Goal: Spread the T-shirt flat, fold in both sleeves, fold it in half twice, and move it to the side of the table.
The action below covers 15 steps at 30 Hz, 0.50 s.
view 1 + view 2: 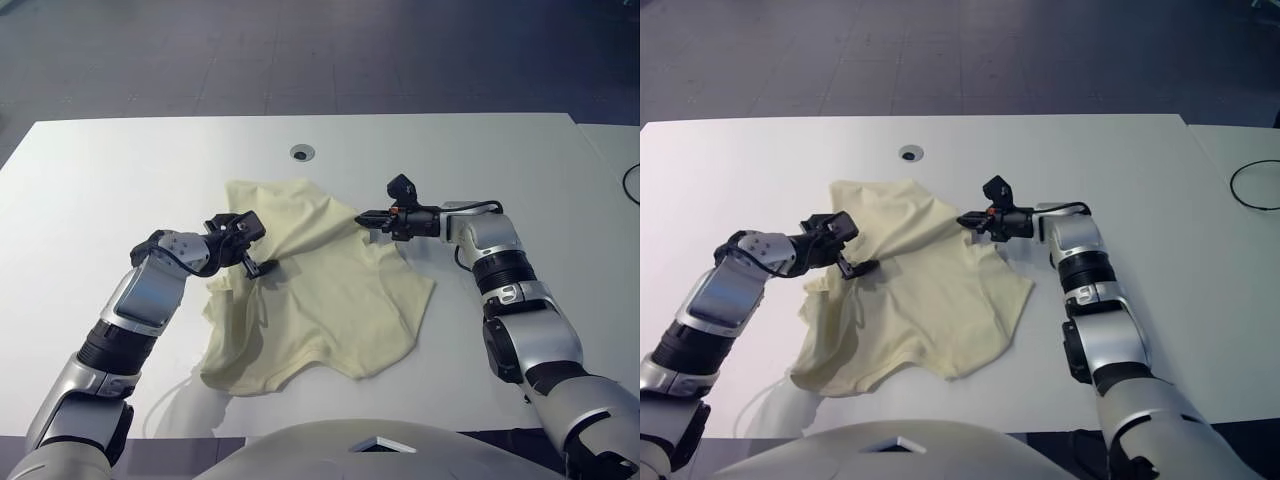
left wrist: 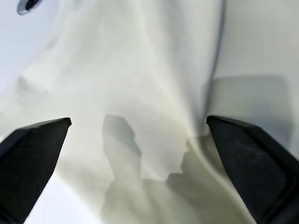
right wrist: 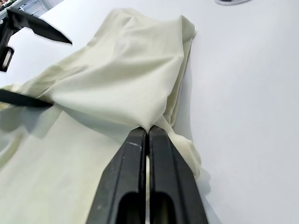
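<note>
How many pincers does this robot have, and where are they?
2. The left pincer is open over the left edge of the T-shirt; the right pincer is shut on a raised fold at its right side.

White table (image 1: pixel 120 170), crumpled T-shirt (image 1: pixel 320 300) on it

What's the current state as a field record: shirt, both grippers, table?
T-shirt: pale yellow, rumpled, not spread flat, mid-table
right gripper: shut, pinching the shirt's right edge, cloth tented up at the pinch
left gripper: open, over the shirt's left side
table: white, with a round grommet beyond the shirt
folds done: none visible
</note>
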Each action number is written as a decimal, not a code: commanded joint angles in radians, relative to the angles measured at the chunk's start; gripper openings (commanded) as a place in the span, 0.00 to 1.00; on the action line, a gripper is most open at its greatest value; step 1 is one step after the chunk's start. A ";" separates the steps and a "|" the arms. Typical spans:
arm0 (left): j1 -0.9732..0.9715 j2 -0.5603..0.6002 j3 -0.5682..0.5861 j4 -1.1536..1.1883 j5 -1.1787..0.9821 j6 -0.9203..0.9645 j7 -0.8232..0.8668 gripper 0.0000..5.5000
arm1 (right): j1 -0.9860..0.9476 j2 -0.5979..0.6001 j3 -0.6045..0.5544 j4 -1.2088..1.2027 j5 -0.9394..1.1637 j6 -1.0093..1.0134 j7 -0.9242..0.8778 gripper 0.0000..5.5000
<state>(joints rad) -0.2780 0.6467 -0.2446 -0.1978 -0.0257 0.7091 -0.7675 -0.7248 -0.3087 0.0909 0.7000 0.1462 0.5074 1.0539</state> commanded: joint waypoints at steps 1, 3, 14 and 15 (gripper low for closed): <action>-0.031 -0.095 0.178 -0.121 -0.248 0.200 -0.043 0.98 | 0.016 -0.008 0.002 -0.036 0.008 0.021 -0.013 0.00; -0.064 -0.122 0.263 -0.160 -0.368 0.294 -0.053 0.98 | 0.018 -0.011 0.000 -0.043 0.009 0.025 -0.016 0.00; 0.014 0.060 0.082 0.156 -0.011 -0.020 0.148 0.98 | 0.039 -0.019 -0.008 -0.214 0.046 0.095 -0.043 0.00; 0.025 0.054 0.071 0.171 0.004 -0.040 0.152 0.98 | 0.047 -0.018 -0.007 -0.259 0.057 0.115 -0.046 0.00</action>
<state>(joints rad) -0.2731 0.6975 -0.1420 -0.0513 -0.0514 0.7123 -0.6204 -0.6898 -0.3213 0.0874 0.5196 0.1832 0.5886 1.0161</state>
